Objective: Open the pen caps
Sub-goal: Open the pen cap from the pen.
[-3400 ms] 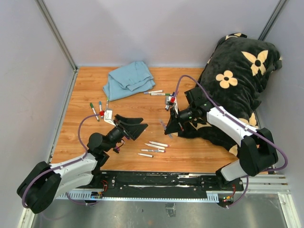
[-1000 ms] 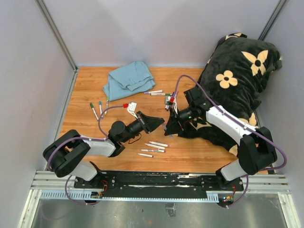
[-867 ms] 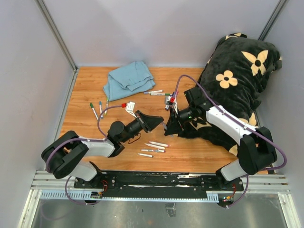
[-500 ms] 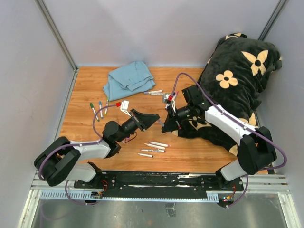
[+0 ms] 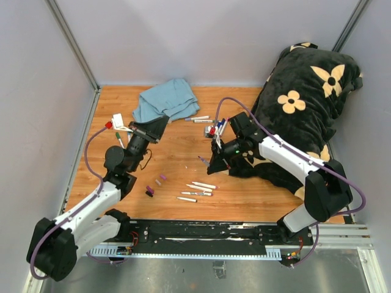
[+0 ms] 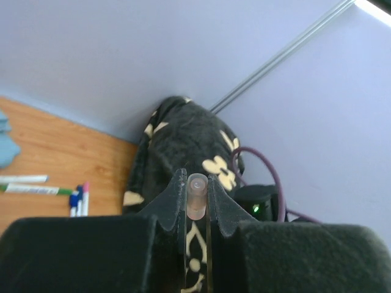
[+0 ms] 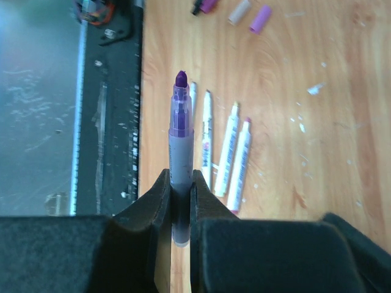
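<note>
My left gripper (image 6: 197, 183) is shut on a pale pink pen cap (image 6: 197, 198) that stands upright between its pads. In the top view that gripper (image 5: 162, 121) is raised at the left, beside the blue cloth. My right gripper (image 7: 181, 180) is shut on a purple marker (image 7: 181, 122) whose tip is bare. From above, this gripper (image 5: 211, 163) hovers mid-table with the marker (image 5: 202, 160) pointing left. Four loose pen caps (image 5: 157, 182) lie on the wood between the arms, and also show in the right wrist view as caps (image 7: 261, 18).
Several uncapped white markers (image 5: 198, 190) lie below the right gripper, near the front edge. Two capped markers (image 5: 200, 119) rest beside the blue cloth (image 5: 165, 101). A green-capped one (image 5: 120, 139) lies at the left. A black flowered pillow (image 5: 305, 104) fills the right side.
My left arm has swung back and to the left, away from the right gripper, with the cap in its jaws. The right gripper closed on the marker, whose tip is now bare.
</note>
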You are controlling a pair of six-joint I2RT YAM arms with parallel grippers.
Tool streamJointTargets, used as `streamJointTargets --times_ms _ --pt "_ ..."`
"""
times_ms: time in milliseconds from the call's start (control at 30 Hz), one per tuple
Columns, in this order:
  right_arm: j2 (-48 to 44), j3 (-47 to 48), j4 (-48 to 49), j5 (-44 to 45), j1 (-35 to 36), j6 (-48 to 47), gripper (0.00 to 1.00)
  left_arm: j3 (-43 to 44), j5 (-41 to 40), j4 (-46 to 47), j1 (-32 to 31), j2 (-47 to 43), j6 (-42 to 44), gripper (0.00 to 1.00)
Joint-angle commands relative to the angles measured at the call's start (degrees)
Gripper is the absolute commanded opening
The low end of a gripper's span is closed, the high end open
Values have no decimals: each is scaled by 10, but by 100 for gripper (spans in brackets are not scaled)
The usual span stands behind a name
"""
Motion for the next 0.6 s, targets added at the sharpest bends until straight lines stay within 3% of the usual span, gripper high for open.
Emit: streamJointTargets --times_ms 0,300,567 --pt "8 -7 -1 124 15 -12 3 -62 2 -140 6 -73 2 0" --pt "62 11 -20 224 47 -23 6 -145 -18 -402 6 -164 -61 0" --pt "111 24 -35 275 86 -33 9 -157 -26 -438 6 -137 -106 0"
